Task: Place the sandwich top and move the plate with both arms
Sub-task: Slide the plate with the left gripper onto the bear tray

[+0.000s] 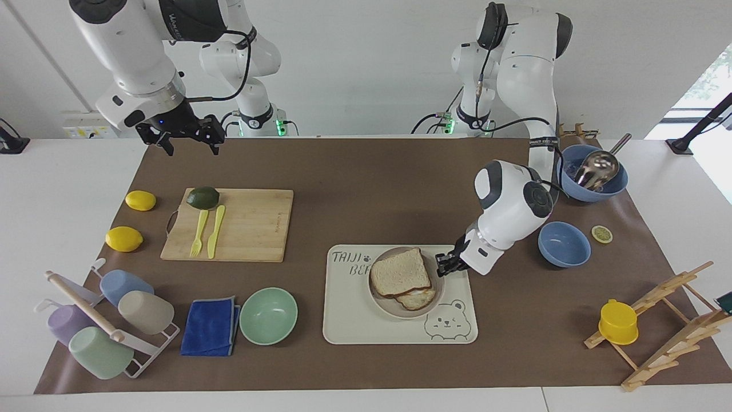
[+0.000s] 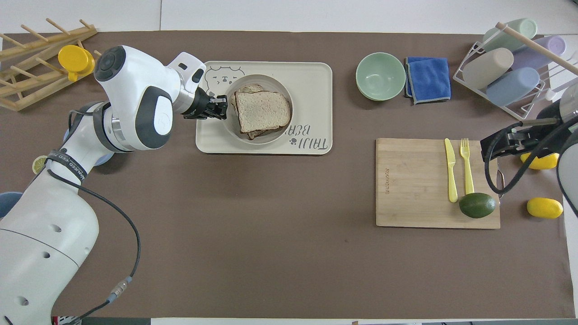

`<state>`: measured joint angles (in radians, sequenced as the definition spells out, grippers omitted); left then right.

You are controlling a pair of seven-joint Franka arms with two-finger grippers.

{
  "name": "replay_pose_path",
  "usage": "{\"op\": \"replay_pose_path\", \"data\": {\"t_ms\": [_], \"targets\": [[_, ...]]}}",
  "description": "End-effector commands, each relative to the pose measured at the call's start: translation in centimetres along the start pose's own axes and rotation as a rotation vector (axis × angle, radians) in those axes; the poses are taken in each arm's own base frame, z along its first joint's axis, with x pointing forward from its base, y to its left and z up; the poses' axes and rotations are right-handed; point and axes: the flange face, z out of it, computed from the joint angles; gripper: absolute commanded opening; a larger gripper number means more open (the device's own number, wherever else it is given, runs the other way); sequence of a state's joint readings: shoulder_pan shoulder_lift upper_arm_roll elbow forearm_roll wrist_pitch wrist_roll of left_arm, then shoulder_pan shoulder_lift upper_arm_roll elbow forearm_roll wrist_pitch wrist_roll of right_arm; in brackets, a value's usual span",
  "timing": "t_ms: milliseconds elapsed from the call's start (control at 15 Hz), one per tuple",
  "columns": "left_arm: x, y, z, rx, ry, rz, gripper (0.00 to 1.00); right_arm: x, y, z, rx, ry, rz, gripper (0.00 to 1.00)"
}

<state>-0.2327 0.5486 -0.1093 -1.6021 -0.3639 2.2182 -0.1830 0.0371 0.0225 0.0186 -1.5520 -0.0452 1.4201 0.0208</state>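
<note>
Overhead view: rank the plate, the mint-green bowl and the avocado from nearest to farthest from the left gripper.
From the left gripper:
1. Plate, gripped at its rim, over the tray.
2. Mint-green bowl, beside the blue cloth.
3. Avocado, on the cutting board, toward the right arm's end.

We count two white jointed arms (image 1: 514, 212), each ending in one black gripper. There are two bright yellow lemons (image 1: 140, 200), one dark green avocado (image 1: 203, 197), and one lemon slice (image 1: 601, 234). Bowls number three: two blue bowls (image 1: 564, 244) and one mint-green bowl (image 1: 268, 316). We find one round beige plate (image 1: 382, 300), two bread slices (image 1: 400, 273), one cream bear tray (image 1: 354, 320), one wooden board (image 1: 251, 226), four pastel cups (image 1: 146, 312).
</note>
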Motion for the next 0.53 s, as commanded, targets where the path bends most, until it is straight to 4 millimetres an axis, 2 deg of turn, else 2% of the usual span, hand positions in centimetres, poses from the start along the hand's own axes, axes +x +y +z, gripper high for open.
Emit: {"op": "replay_pose_path", "data": {"t_ms": [0,333,400,467], "targets": [[0.53,0.39,-0.72,-0.008,0.024,0.03,0.0,-0.32,0.1,-0.4,-0.004,0.007,-0.032,1.0],[0.46,0.05,-0.29,-0.011,0.04,0.029,0.0,-0.32,0.1,-0.4,-0.004,0.007,-0.032,1.0],[0.56,-0.07,-0.44,-0.01,0.04,0.027,0.18,-0.32,0.1,-0.4,-0.004,0.007,-0.032,1.0],[0.57,0.06,-0.48,-0.012,0.042,0.028,0.99,-0.32,0.1,-0.4,-0.004,0.007,-0.032,1.0]]}}
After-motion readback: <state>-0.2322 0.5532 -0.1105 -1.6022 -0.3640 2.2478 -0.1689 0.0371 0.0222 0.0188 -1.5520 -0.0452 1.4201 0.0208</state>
